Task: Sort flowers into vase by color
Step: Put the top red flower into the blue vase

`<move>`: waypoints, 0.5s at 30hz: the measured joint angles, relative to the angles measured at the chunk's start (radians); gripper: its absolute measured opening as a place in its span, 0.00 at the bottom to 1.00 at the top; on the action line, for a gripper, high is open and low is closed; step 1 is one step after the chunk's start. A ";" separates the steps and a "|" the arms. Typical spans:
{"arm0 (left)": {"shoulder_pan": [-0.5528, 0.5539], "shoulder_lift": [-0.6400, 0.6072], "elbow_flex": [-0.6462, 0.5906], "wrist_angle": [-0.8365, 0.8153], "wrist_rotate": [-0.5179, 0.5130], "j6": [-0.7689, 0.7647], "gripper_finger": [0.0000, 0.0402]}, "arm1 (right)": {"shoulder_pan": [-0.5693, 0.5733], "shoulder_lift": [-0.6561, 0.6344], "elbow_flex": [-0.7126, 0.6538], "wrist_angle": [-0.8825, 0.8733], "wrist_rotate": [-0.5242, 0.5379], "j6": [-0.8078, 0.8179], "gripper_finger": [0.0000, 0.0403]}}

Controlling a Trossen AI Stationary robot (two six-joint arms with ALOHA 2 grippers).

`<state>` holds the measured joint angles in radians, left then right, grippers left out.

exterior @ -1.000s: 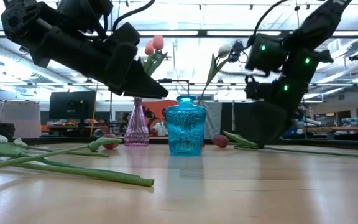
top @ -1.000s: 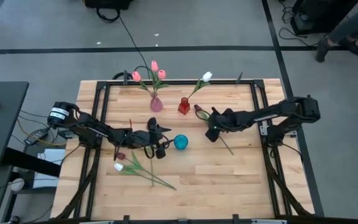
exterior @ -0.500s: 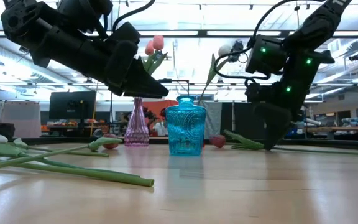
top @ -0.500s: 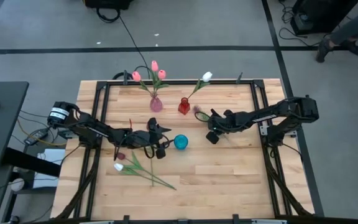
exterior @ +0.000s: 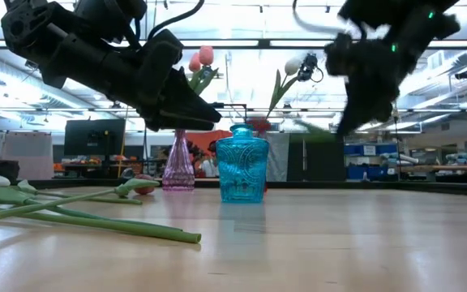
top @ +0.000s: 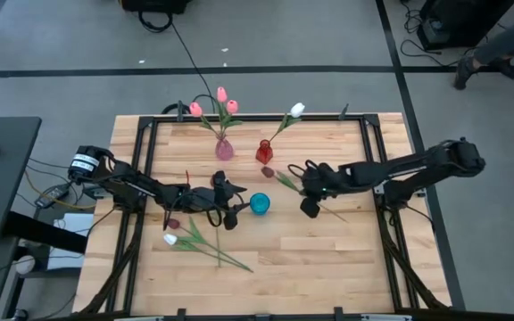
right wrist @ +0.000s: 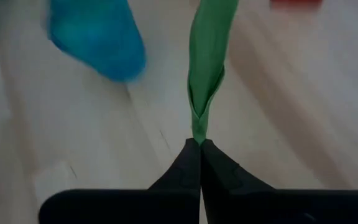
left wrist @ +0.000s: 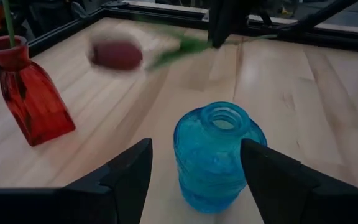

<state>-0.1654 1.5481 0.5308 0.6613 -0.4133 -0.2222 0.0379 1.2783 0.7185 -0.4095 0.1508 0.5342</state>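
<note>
My right gripper [top: 309,203] is shut on a dark maroon tulip whose head [top: 267,171] points toward the red vase [top: 264,152]; the head [left wrist: 117,55] also shows in the left wrist view. The red vase holds a white tulip [top: 298,110]. A pink vase [top: 224,150] holds pink tulips [top: 222,94]. My left gripper [top: 231,208] stands open just left of the blue vase [top: 260,203], its fingers facing the vase [left wrist: 219,155] without touching. Two or three more flowers [top: 190,236] lie flat on the table at the near left. My right gripper pinches the maroon tulip's green stem [right wrist: 197,132] between its two fingertips, where a folded leaf [right wrist: 209,56] joins it, about the stem's middle. The fingers come from above, slanting down, across the stem. The flower is lifted clear of the table, roughly level.
The table's black frame [top: 154,120] runs along its edges. Bare wood [top: 328,259] lies at the near right. Cables and a person's legs [top: 498,45] show on the floor beyond the far edge.
My right gripper has shut on the maroon tulip's stem, then gone up and toward the near edge. The flower, which lay on the table, now hangs clear of it, its head carried nearer the blue vase.
</note>
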 joint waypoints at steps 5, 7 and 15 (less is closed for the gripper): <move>0.000 0.000 0.000 0.078 0.000 0.000 0.62 | 0.054 -0.055 0.000 0.130 0.116 -0.089 0.02; 0.003 0.000 0.000 0.152 -0.001 0.017 0.62 | 0.072 -0.053 0.000 0.223 0.174 -0.134 0.02; 0.045 0.000 0.029 0.314 0.087 0.036 0.62 | 0.101 0.028 0.002 0.727 0.218 -0.362 0.02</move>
<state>-0.1202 1.5478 0.5599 0.9753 -0.3265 -0.1859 0.1389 1.3063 0.7204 0.3171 0.3689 0.1719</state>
